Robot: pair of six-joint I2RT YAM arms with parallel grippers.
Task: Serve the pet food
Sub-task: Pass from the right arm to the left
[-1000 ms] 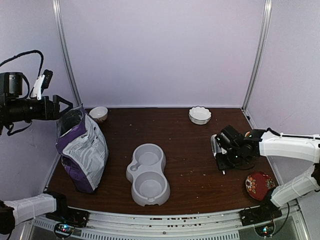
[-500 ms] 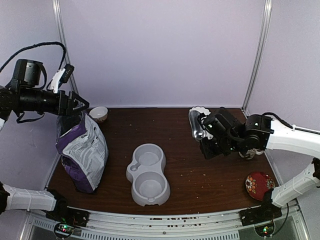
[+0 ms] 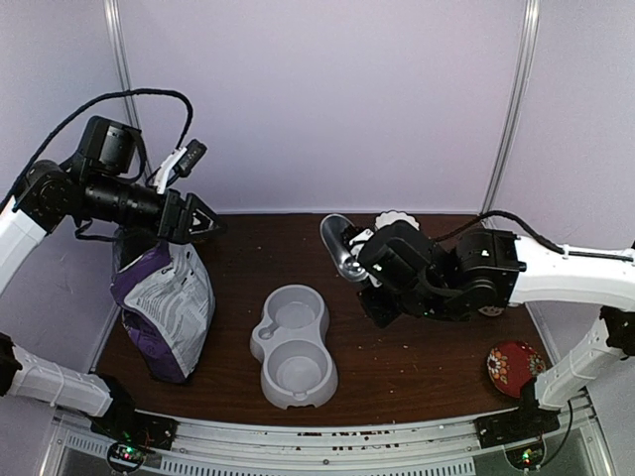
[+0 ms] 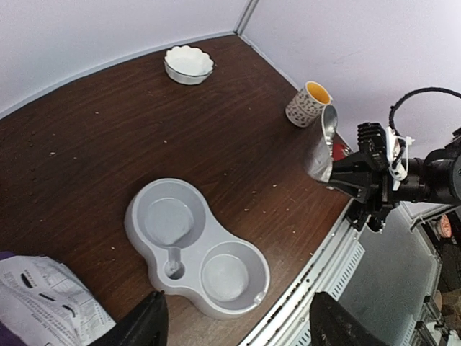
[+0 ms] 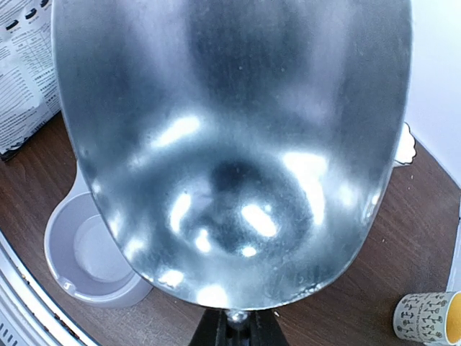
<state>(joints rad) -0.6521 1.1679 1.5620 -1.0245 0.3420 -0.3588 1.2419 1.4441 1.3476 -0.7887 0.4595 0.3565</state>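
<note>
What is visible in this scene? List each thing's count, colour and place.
pet food bag: one, purple and white, left side
double pet bowl: one, grey, empty, centre
metal scoop: one, silver, empty, raised behind the bowl
scalloped dish: one, white, back right
cup: one, patterned, yellow inside, right edge
plate: one, red patterned, near right corner
table: one, dark brown
left end effector: one, black, open, above the bag
right end effector: one, black, shut on the scoop
</note>
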